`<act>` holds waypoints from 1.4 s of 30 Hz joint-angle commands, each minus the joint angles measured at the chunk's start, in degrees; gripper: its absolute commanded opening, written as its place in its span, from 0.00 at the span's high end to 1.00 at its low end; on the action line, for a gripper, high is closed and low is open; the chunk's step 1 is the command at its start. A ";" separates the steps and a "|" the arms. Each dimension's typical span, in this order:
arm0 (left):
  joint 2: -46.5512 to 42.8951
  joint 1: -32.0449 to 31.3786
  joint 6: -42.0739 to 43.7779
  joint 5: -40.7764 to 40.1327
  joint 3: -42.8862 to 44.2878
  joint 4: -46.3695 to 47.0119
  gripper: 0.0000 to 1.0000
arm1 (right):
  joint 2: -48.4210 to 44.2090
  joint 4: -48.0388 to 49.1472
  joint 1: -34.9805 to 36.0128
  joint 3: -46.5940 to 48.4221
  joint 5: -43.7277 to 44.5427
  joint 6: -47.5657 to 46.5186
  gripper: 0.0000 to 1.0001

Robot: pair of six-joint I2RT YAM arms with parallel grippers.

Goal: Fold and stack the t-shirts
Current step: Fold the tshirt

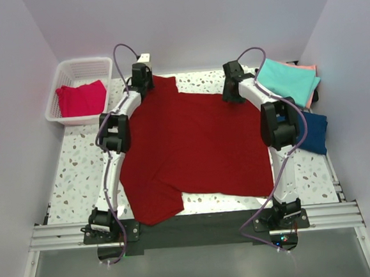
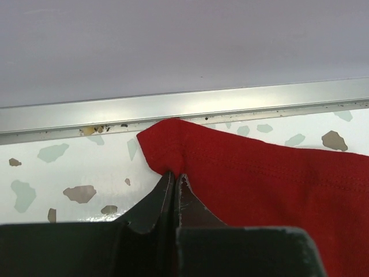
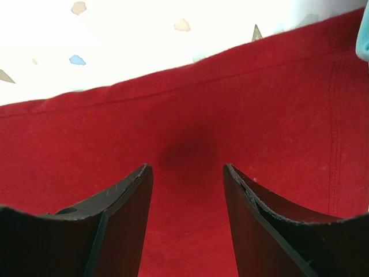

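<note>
A large dark red t-shirt (image 1: 195,144) lies spread flat over the middle of the table. My left gripper (image 1: 143,76) is at its far left corner; in the left wrist view the gripper (image 2: 176,174) is shut, pinching the edge of the red cloth (image 2: 259,179). My right gripper (image 1: 232,88) hovers at the shirt's far right edge. In the right wrist view that gripper (image 3: 187,170) stands open over the red cloth (image 3: 190,109) with nothing between the fingers. A pinkish-red t-shirt (image 1: 81,98) lies in the basket. Folded teal (image 1: 289,80), salmon pink (image 1: 309,68) and navy (image 1: 314,135) t-shirts lie at the right.
The white lattice basket (image 1: 64,74) stands at the back left corner. An aluminium rail (image 2: 184,107) runs along the table's far edge by the wall, just beyond the left gripper. Walls close in on three sides. A sliver of teal cloth (image 3: 363,34) shows beside the right gripper.
</note>
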 commanded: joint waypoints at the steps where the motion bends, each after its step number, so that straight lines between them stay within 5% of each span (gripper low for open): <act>1: -3.83 0.17 1.36 -3.20 -2.51 -3.39 1.00 | -3.37 -1.65 -0.69 0.09 2.94 2.28 0.44; 11: -9.27 0.17 -2.25 -2.23 -4.19 -0.40 1.00 | -2.66 -4.30 -3.76 1.94 11.55 5.27 0.42; 42: -22.90 0.35 -2.07 -4.87 -16.23 0.83 1.00 | 8.23 -0.87 -10.62 11.69 6.99 -1.06 0.35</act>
